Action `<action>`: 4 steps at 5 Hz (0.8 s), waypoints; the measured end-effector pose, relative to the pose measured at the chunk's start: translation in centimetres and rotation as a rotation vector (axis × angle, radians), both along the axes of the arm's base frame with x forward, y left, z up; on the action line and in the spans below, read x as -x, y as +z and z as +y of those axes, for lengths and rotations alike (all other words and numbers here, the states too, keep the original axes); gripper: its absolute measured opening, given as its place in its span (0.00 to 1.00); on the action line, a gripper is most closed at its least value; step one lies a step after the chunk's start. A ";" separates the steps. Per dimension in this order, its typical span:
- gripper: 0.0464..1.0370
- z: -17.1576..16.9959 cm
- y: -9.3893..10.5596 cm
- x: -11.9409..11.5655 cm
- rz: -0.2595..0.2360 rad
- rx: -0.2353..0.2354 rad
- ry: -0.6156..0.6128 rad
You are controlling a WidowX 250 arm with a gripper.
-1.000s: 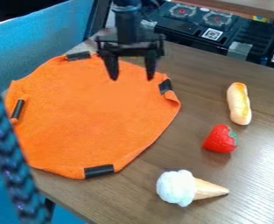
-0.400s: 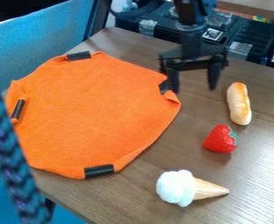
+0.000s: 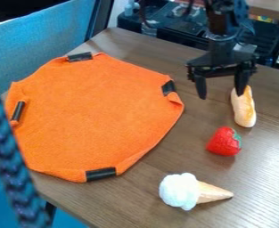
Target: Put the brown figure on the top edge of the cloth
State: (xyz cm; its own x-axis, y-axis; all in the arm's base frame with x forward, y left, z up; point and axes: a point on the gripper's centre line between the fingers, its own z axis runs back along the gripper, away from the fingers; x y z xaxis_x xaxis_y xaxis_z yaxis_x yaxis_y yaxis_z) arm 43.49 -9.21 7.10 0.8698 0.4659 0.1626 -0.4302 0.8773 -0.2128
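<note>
One end effector (image 3: 221, 95) moved right; three toy foods (image 3: 244, 107), one cloth (image 3: 94, 116) stayed.

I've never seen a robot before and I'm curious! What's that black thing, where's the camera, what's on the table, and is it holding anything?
That's a robot arm. Its gripper, a bit like a hand, has two fingers. They stand apart over the table and hold nothing. A fixed camera looks down at a slant on the wooden table. On it lie an orange cloth, a toy bread roll, a toy strawberry and a toy ice cream cone.
</note>
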 end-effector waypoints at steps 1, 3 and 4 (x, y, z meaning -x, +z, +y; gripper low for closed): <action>0.96 -1.3 -0.7 -0.6 -0.001 -0.003 0.006; 0.94 -3.4 -1.2 -1.3 -0.013 0.000 0.018; 0.65 -3.5 -2.0 -1.3 -0.008 -0.012 0.046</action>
